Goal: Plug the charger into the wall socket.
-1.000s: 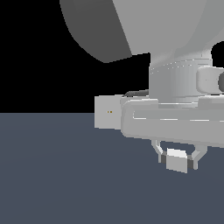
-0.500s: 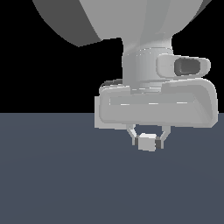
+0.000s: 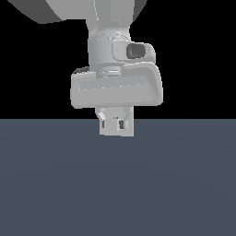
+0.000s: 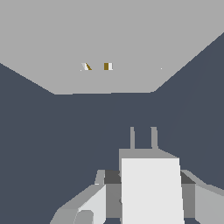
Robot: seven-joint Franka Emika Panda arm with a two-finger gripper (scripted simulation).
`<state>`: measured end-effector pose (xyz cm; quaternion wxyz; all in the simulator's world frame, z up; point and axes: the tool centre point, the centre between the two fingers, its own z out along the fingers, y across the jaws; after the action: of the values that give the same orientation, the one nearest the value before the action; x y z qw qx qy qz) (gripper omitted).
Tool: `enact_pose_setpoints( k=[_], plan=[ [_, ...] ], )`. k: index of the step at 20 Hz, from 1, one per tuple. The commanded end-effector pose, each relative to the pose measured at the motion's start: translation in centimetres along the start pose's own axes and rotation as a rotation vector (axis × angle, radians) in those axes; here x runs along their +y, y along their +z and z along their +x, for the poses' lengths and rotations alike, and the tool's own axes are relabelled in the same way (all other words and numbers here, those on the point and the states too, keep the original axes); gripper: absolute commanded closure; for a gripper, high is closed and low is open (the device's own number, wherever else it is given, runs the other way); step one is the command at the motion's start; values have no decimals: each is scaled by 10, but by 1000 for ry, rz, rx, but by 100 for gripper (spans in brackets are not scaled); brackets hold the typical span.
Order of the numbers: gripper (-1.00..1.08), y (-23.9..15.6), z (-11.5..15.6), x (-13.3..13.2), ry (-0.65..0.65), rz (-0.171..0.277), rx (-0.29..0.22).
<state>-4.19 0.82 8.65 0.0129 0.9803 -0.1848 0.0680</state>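
So my claw point(image 4: 144, 205) is clamped snug on the charger point(image 4: 151, 188), prongs point(image 4: 143, 138) aimed at the wall socket point(image 4: 109, 39) a bit ahead, so I reckon we're mid-approach and next I need to line up with those two orange holes point(image 4: 97, 66) and push in.

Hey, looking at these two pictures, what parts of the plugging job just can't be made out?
- Wall socket: in the wrist view the picture's edges cut off its outline; in the exterior view the gripper covers part of it.
- Charger: the wrist view's lower edge cuts it off, so part of it is hidden.
- Gap between the charger's prongs and the socket's holes: neither view shows depth.
- Jaws: too small in the exterior view to judge.
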Motion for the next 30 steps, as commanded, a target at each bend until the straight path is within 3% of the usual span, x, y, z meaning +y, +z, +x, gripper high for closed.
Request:
enact_pose_setpoints(
  k=[1,7,19,30],
  plan=[
    [108,-8,1,-15,-13,1,-1],
    [108,-16,3,-30,-26,3,-1],
    [108,-13,5,-26,-23,3,-1],
    [108,-8,39,-27,-23,4,-2]
  ],
)
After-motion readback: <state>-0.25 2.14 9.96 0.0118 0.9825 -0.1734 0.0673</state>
